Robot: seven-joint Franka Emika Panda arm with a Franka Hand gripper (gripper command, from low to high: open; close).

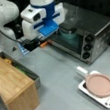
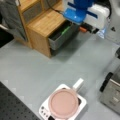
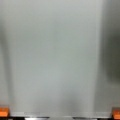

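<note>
The oven (image 1: 84, 34) stands at a front view's top right, with a teal pot (image 1: 67, 33) inside. The open drawer (image 2: 61, 35) of the wooden cabinet (image 2: 42, 22) holds something green and yellow (too blurred to name). A pink pan (image 2: 63, 103) sits on the white hob (image 2: 80, 106). No writing is readable. The gripper (image 1: 43, 44) hangs high over the grey table (image 1: 58, 77), between oven and drawer, its orange-tipped fingers (image 3: 3, 111) spread wide and holding nothing.

The claw (image 1: 43, 44) has orange tips. The table (image 1: 58, 77) is grey, the pan (image 1: 99, 85) pink, the drawer box (image 2: 41, 23) brown wood.
</note>
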